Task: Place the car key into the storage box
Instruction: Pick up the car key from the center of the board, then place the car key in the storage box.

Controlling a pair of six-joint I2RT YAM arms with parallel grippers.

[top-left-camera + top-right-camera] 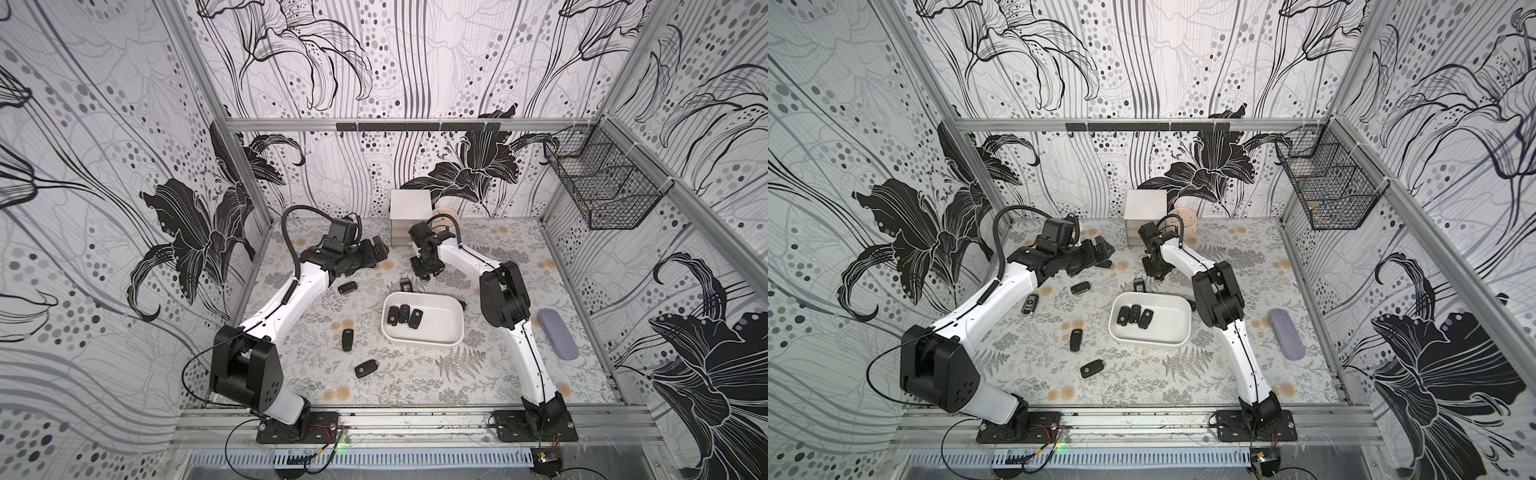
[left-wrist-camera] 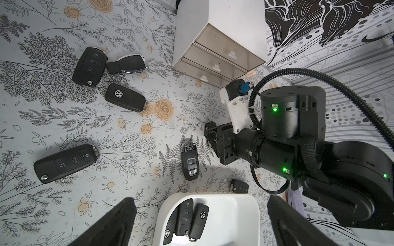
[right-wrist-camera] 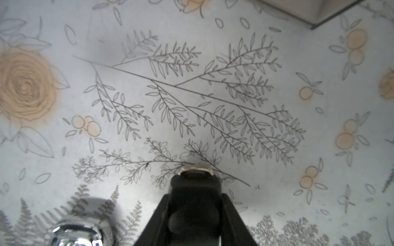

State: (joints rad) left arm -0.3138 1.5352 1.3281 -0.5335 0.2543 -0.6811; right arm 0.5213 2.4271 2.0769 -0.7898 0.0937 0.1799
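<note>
Between the right jaws, pressed shut, sits the car key.

Top views overhead, left wrist shares storage box

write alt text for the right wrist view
The right gripper is shut on a black car key with a silver loop at its tip, over the floral table. A blurred chrome key end lies beside it, and a cabinet corner shows at the edge.

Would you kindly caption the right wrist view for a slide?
Fingers of the right gripper shut on a silver-tipped car key over the floral table cover.
</note>
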